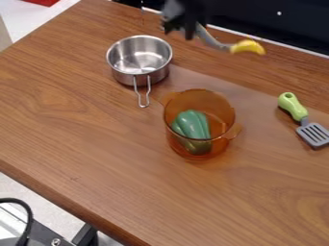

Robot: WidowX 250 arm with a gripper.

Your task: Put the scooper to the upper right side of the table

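My gripper (185,30) hangs at the top of the camera view, right of the metal pot, and is shut on the scooper. The scooper's grey shaft (210,39) slants down to the right from the gripper and ends in a curved yellow part (248,47). Both are near the table's back edge. The end of the scooper at the gripper is hidden by the dark gripper.
A metal pot (139,54) stands at upper left, its handle toward the front. In the middle, an orange transparent pot (199,103) holds a green pepper-like object (191,125). A slotted spatula with a green handle (292,104) lies at the right on the wooden table (116,158).
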